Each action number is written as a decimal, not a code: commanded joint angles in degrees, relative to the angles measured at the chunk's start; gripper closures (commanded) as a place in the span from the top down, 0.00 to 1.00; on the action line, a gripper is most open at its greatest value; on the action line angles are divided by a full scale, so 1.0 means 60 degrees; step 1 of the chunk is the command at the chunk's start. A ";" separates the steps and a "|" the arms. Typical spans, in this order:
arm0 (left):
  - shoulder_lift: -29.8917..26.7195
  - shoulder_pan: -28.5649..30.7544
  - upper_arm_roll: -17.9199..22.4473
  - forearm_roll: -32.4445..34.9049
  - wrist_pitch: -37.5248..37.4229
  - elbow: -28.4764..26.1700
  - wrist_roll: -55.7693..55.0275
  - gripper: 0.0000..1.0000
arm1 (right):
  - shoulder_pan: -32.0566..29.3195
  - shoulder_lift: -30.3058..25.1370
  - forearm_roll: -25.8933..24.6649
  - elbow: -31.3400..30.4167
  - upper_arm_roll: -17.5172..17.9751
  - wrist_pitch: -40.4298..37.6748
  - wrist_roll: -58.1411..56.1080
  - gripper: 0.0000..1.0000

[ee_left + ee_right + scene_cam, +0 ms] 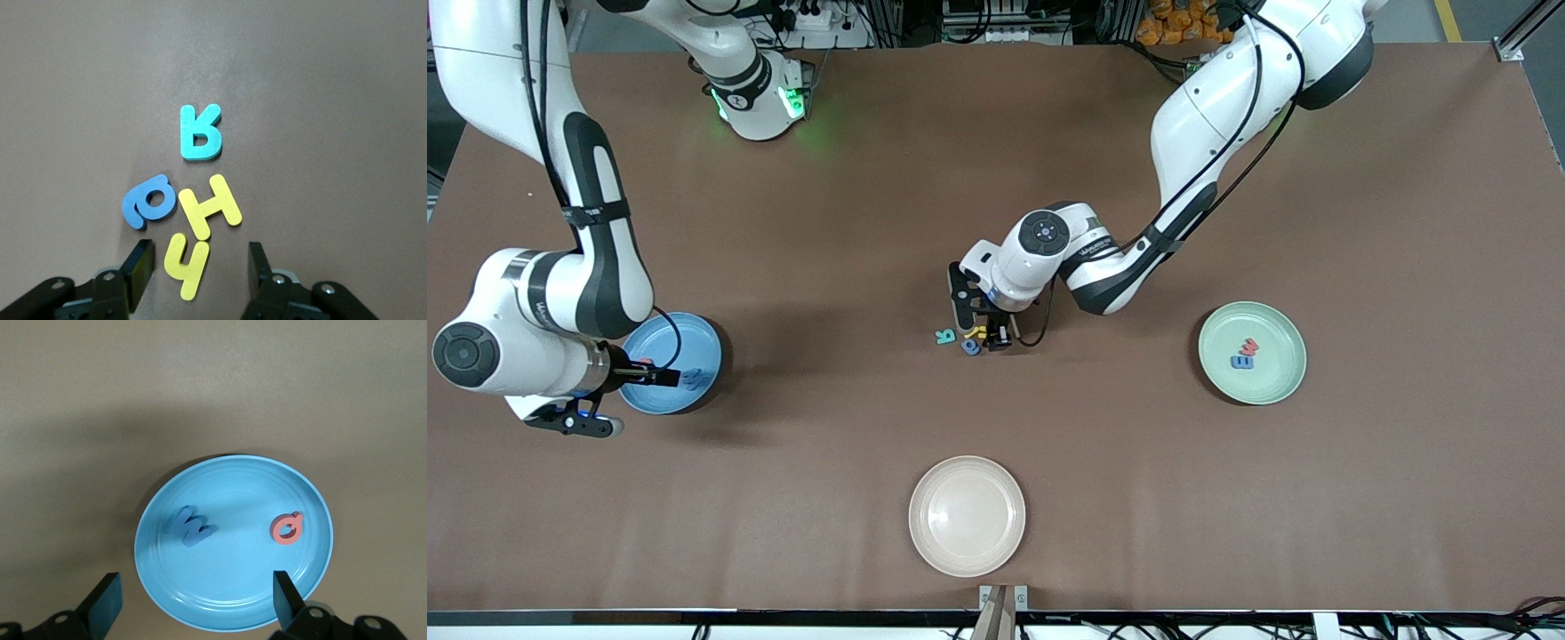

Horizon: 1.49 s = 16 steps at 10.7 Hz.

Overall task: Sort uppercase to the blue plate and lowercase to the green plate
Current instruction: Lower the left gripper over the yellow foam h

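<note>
- The left gripper (pixel 197 267) is down at the table over the cluster of loose letters in the middle; its fingers (pixel 139 263) stand apart on either side of the small yellow letter (pixel 187 265) and do not yet touch it, so nothing is grasped.
- Judged step: pick up the small yellow letter, a lowercase one, for the green plate (pixel 1288 384).
- The yellow H (pixel 210 207) lies touching or just beside this letter. Close only on the small letter's stem, keeping the pads clear of the H so that it is not dragged along.
- Lift straight up before moving across, since the blue a (pixel 149 200) lies just beside one finger and could be nudged.
- The teal R (pixel 199 132) lies near the H, apart from the fingers, and needs no attention for this step.
- The right gripper (pixel 193 597) hangs over the blue plate (pixel 233 607) with its fingers spread wide and empty; this arm waits.
- Blue plate, toward the right arm's end of the table: holds the blue W (pixel 189 527) and the red Q (pixel 287 528), well apart from each other.
- Green plate, toward the left arm's end: holds the red w (pixel 1249 346) and the blue e (pixel 1241 361), touching or nearly so.
- Cream plate (pixel 925 533), nearest the front camera: nothing in it.
</note>
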 commanded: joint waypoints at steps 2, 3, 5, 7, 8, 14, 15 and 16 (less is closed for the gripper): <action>0.0143 -0.0182 0.0179 -0.0127 0.0158 0.0204 0.0106 0.48 | -0.0145 0.0005 -0.0164 0.0126 0.0036 -0.0105 -0.0105 1.00; 0.0158 -0.0182 0.0179 -0.0127 0.0158 0.0204 0.0121 0.45 | -0.0145 0.0005 -0.0164 0.0126 0.0036 -0.0091 -0.0105 1.00; 0.0187 -0.0168 0.0179 -0.0127 0.0172 0.0219 0.0151 0.44 | -0.0145 0.0005 -0.0164 0.0126 0.0021 -0.0076 -0.0105 1.00; 0.0202 -0.0168 0.0281 -0.0112 0.0172 0.0219 0.0180 0.44 | -0.0159 0.0005 -0.0164 0.0126 0.0036 -0.0061 -0.0105 1.00; 0.0202 -0.0168 0.0340 -0.0112 0.0187 0.0234 0.0224 0.42 | -0.0159 0.0020 -0.0164 0.0126 0.0036 -0.0061 -0.0105 1.00; 0.0275 -0.0153 0.0457 -0.0127 0.0319 0.0336 0.0444 0.18 | -0.0203 0.0035 -0.0164 0.0067 0.0021 -0.0061 -0.0149 1.00; 0.0260 -0.0138 0.0458 -0.0141 0.0319 0.0336 0.0444 0.14 | -0.0203 0.0035 -0.0164 0.0067 0.0021 -0.0061 -0.0149 1.00; 0.0217 -0.0109 0.0458 -0.0142 0.0319 0.0336 0.0429 0.09 | -0.0203 0.0035 -0.0164 0.0067 0.0021 -0.0061 -0.0149 1.00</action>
